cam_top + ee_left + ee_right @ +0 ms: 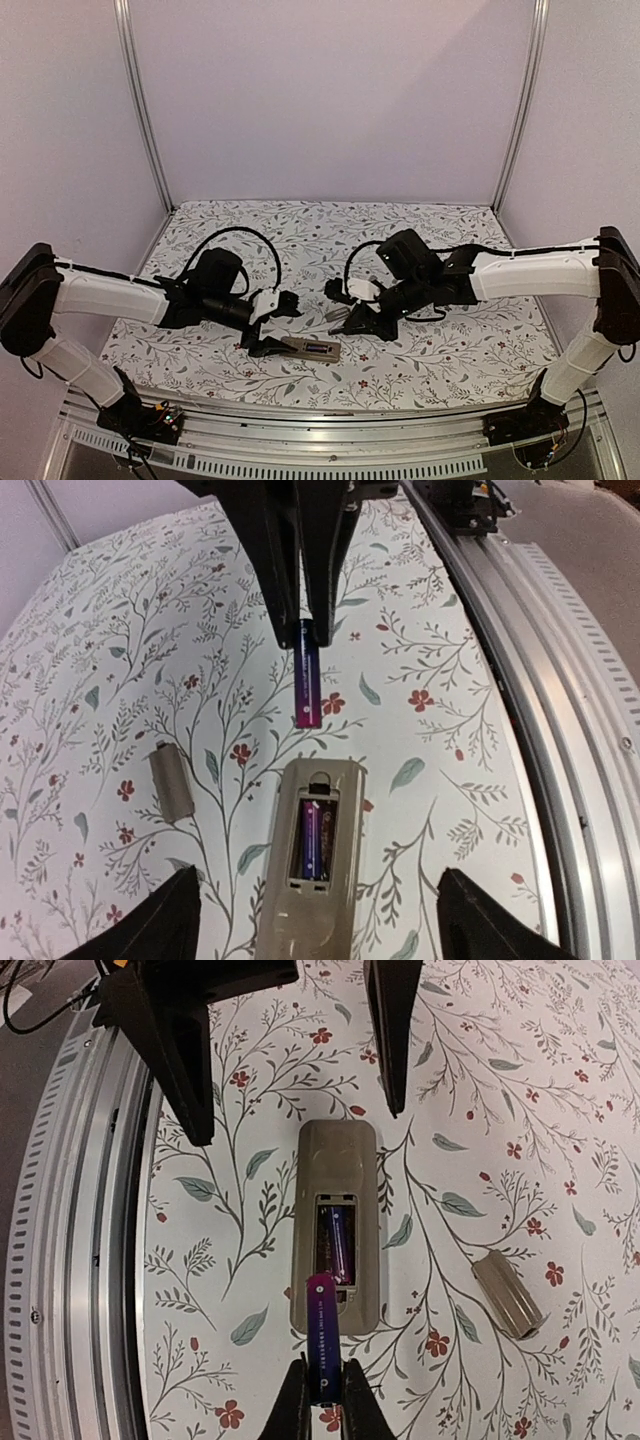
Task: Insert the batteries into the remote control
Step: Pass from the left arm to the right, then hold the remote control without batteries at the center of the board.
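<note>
Batteries like these slim dark-purple metal cylinders are probably light, rigid and slippery, best pinched at one end. One [340,1245] already lies in the recess of the greyish-tan plastic remote control [337,1155], which sits back-up on the flowered tablecloth [480,1110]. The right gripper [322,1385] reaches in low, clamped narrow on the second battery [320,1330] by its tail close to one end of the remote, while the left gripper [292,1110] stands wide astride the other end.

Battery [320,1340] in right pincer [325,1378], tip near the open-backed remote control [338,1155]
</note>
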Robot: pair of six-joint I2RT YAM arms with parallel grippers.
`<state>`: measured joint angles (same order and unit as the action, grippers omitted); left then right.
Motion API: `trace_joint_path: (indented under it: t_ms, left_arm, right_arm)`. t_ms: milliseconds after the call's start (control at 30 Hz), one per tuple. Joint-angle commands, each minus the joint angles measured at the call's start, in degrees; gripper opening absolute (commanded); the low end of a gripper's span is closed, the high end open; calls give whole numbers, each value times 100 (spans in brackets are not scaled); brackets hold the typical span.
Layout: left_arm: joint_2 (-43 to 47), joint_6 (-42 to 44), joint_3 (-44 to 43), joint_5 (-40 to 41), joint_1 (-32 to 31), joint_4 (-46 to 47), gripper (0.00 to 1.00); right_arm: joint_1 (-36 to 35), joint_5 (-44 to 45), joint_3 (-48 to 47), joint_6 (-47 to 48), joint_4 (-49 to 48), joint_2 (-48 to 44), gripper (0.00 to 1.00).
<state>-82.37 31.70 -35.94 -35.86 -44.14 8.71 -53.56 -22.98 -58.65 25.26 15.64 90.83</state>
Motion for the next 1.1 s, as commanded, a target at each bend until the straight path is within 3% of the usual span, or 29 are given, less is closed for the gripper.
trace_joint_path:
  t_ms: [0,267,400,500,733,900,1067]
  left_arm:
    - [-401,-304,-19,159,3,-69,82]
    - [-752,-1207,33,287,55,156,84]
    - [-1001,-1387,-15,834,-109,320,99]
    - [-1234,-1502,107,1528,-256,796,100]
    - [-1097,-1827,299,1809,-723,678,98]
    - [-1330,-2031,498,2716,-918,1221,96]
    - [-1254,-2040,816,2626,-1007,1501,90]
  right_arm:
    - [20,10,-404,-710,-47,542,0]
    - [134,-385,-73,-1280,-400,590,0]
    - [371,-647,53,-1250,-463,434,0]
    - [504,-917,51,-1066,-431,380,0]
    - [701,-1203,47,-716,-204,234,0]
    - [870,-1290,44,-397,-185,201,0]
    - [1002,-1332,37,-316,-139,267,0]
